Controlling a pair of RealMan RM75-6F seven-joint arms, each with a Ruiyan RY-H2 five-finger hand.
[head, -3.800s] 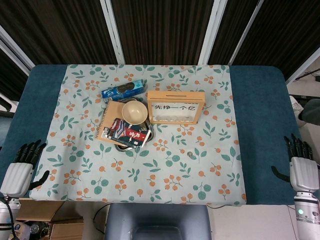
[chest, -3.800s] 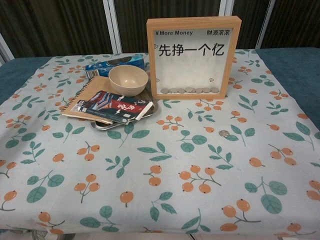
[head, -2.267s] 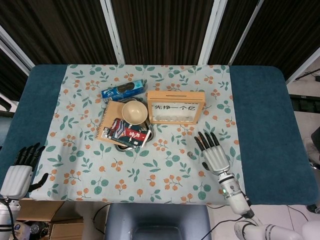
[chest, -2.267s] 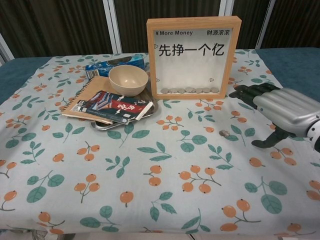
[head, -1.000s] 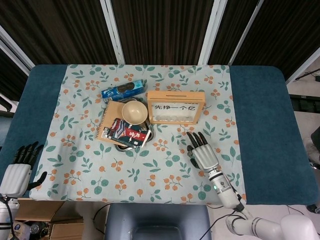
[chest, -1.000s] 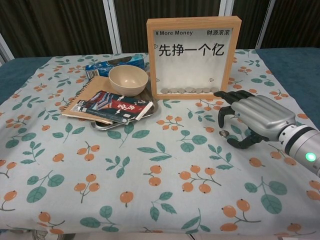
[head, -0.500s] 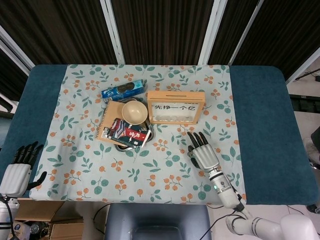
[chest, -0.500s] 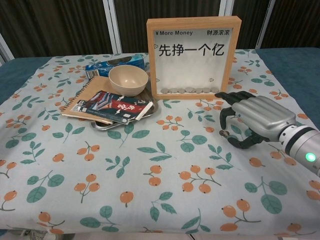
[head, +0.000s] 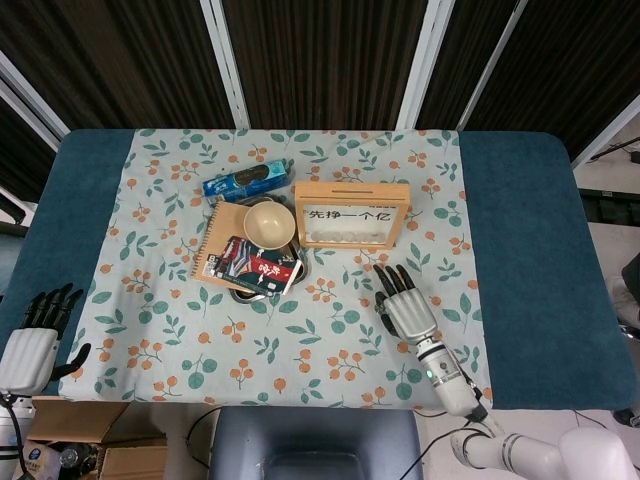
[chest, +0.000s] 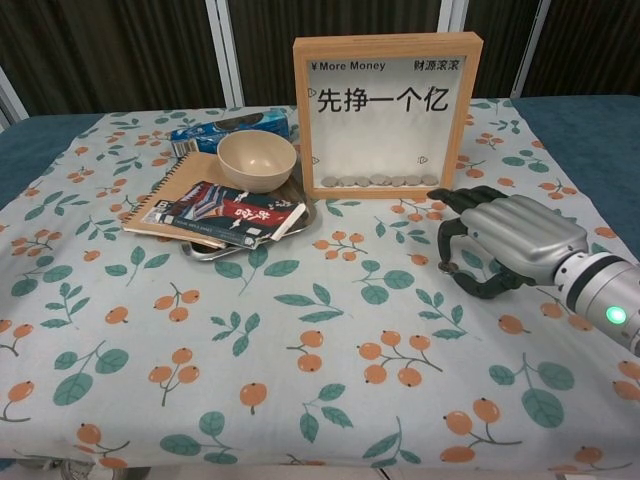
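My right hand (head: 405, 308) (chest: 505, 245) rests low over the floral cloth, in front of and right of the wooden "More Money" frame (chest: 386, 113). Its fingers curl down around a small silver coin (chest: 447, 264) lying on the cloth, with the thumb curved below it. I cannot tell whether finger and thumb pinch the coin. In the head view the hand hides the coin. My left hand (head: 32, 345) hangs off the table's front left corner, fingers apart, holding nothing; the chest view does not show it.
A row of coins (chest: 380, 181) lies inside the frame. Left of the frame a beige bowl (chest: 257, 159), a spiral notebook (head: 222, 240) and a printed booklet (chest: 232, 213) are piled on a metal tray (chest: 300, 215). A blue packet (head: 246, 182) lies behind them. A chair (head: 315, 443) stands at the front edge.
My right hand came in from the right edge to the coin, and its fingers have curled down around it over the last second. The left hand has barely moved.
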